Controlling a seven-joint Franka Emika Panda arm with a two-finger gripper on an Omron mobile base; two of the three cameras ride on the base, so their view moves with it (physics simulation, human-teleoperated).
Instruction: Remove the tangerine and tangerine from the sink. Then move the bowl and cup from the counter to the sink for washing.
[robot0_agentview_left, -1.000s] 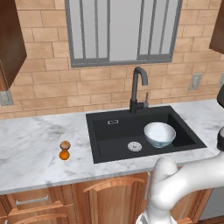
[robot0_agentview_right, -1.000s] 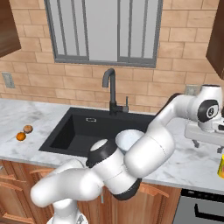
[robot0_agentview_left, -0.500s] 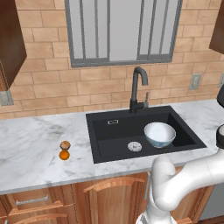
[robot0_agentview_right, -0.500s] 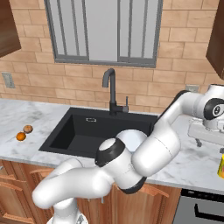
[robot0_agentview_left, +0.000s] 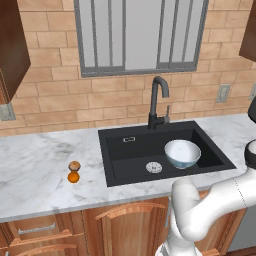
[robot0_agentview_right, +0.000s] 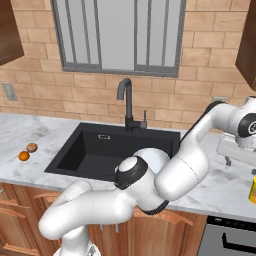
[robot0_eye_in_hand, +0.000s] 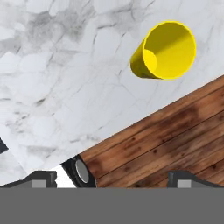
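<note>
The white bowl (robot0_agentview_left: 182, 153) rests in the right half of the black sink (robot0_agentview_left: 125, 155), beside the silver drain. Both tangerines lie on the marble counter (robot0_agentview_left: 35, 170) left of the sink: the tan one (robot0_agentview_left: 74, 165) just behind the bright orange one (robot0_agentview_left: 73, 177). They also lie at the left of the right base view, tan tangerine (robot0_agentview_right: 32, 147) and orange tangerine (robot0_agentview_right: 23, 156). The yellow cup (robot0_eye_in_hand: 166, 50) stands upright near the counter's front edge, right of the sink (robot0_agentview_right: 100, 150). My gripper (robot0_eye_in_hand: 113, 177) hangs open above the counter, a little off from the cup (robot0_agentview_right: 252, 190), nothing between its fingers.
A dark curved faucet (robot0_agentview_left: 157, 100) rises behind the sink. The brick wall and window close off the back. Past the counter edge by the cup the wooden floor (robot0_eye_in_hand: 175, 135) lies below. A grey appliance front (robot0_agentview_right: 230, 235) sits under the counter at the right.
My hand has drifted a little to the right along the counter, toward the cup. Bowl, tangerines and cup have stayed where they were.
</note>
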